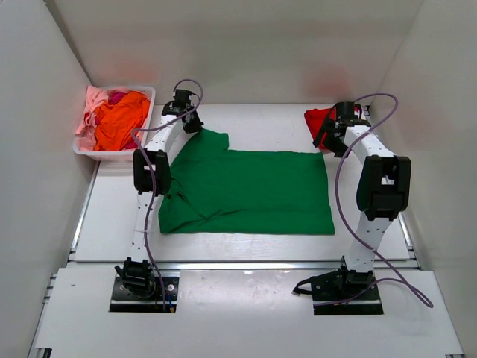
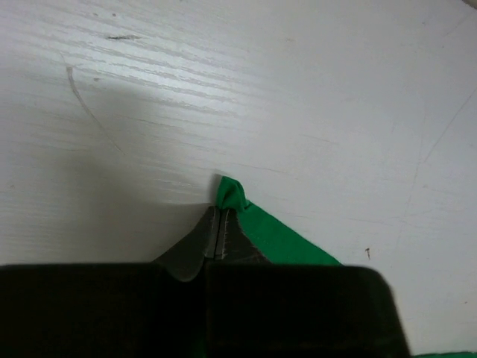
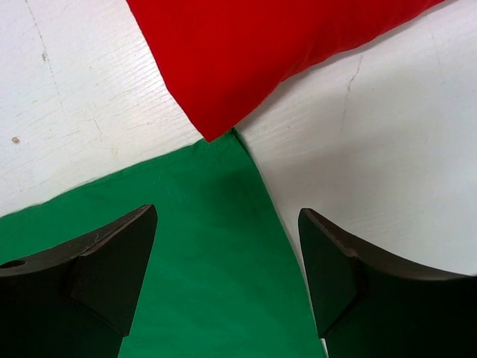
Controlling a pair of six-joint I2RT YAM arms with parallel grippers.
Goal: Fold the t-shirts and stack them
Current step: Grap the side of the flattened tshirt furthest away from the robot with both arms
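A dark green t-shirt (image 1: 250,190) lies spread flat on the white table, with a sleeve reaching to the far left. My left gripper (image 1: 192,125) is at that sleeve tip and is shut on a pinched corner of the green cloth (image 2: 229,192); its fingers (image 2: 211,235) are pressed together. My right gripper (image 1: 328,143) is open and hovers over the shirt's far right corner (image 3: 201,253), its fingertips (image 3: 141,224) apart and holding nothing. A folded red t-shirt (image 1: 317,118) lies just beyond that corner and fills the top of the right wrist view (image 3: 261,52).
A white plastic basket (image 1: 104,155) stands at the far left and holds an orange shirt (image 1: 123,119), a pink shirt (image 1: 91,112) and a bit of magenta cloth (image 1: 118,96). White walls close in the table on the left, right and back.
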